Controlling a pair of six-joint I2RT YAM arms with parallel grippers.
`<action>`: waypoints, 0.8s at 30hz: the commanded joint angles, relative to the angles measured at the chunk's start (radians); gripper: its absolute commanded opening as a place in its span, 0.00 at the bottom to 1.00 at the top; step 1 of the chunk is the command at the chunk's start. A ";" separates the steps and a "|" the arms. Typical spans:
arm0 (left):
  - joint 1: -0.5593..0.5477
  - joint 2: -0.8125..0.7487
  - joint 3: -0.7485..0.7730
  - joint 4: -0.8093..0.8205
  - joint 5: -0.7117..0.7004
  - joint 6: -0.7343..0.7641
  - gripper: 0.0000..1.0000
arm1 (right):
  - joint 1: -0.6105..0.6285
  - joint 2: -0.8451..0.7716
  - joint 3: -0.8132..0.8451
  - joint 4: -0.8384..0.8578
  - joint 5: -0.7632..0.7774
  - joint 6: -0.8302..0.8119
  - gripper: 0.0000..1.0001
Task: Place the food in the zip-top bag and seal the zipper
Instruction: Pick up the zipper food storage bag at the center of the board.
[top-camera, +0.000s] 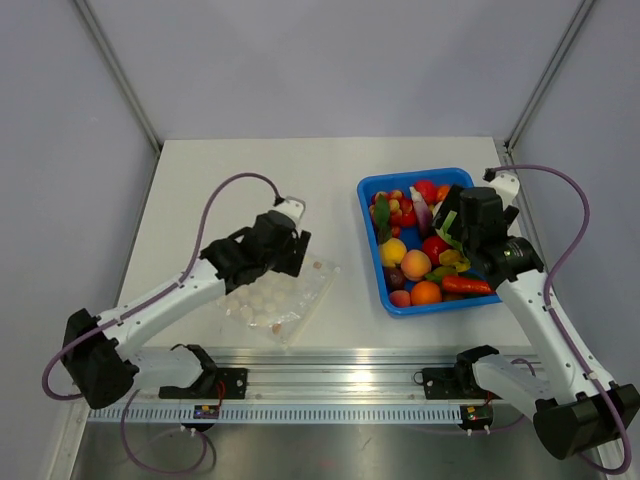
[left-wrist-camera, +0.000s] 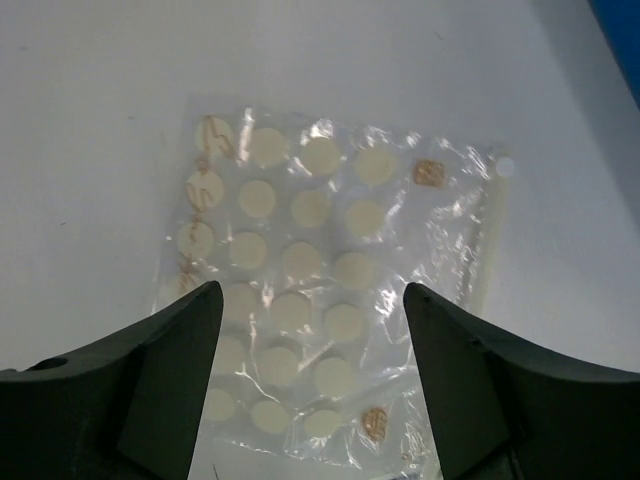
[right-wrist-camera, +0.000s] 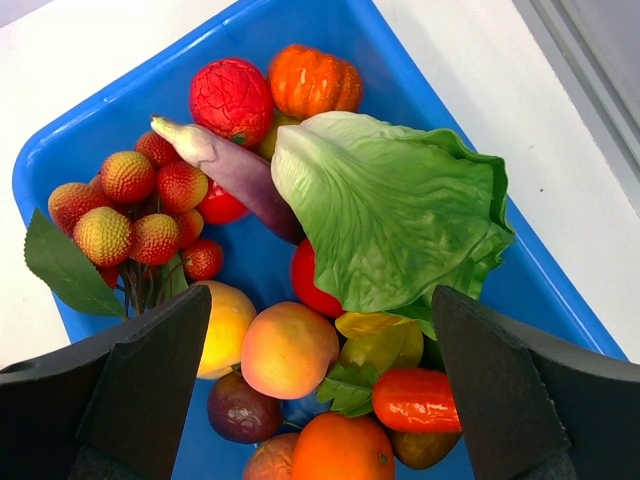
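The left gripper (left-wrist-camera: 310, 292) hangs well above the zip-top bag (left-wrist-camera: 300, 210), its dark fingers (left-wrist-camera: 170, 370) spread wide with nothing clamped between them. The bag lies flat on the white table (top-camera: 250, 170), well to the left of the blue tray (right-wrist-camera: 90, 120). The right gripper (right-wrist-camera: 320, 297) hovers high above that tray, fingers likewise apart and gripping nothing. All the food (top-camera: 425, 262) sits heaped in the tray. A green lettuce leaf (right-wrist-camera: 390, 220) overlaps the purple eggplant (right-wrist-camera: 235, 170) and a red piece beneath. I cannot tell whether the bag's mouth is sealed.
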 joint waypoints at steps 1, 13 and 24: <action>-0.148 0.064 0.006 0.017 -0.038 -0.068 0.74 | 0.004 -0.011 -0.005 0.033 -0.013 0.006 1.00; -0.366 0.368 -0.014 0.066 -0.137 -0.224 0.59 | 0.006 -0.013 -0.002 0.017 -0.022 0.009 0.99; -0.403 0.426 -0.075 0.076 -0.130 -0.243 0.55 | 0.004 -0.010 -0.006 0.013 -0.034 0.027 0.99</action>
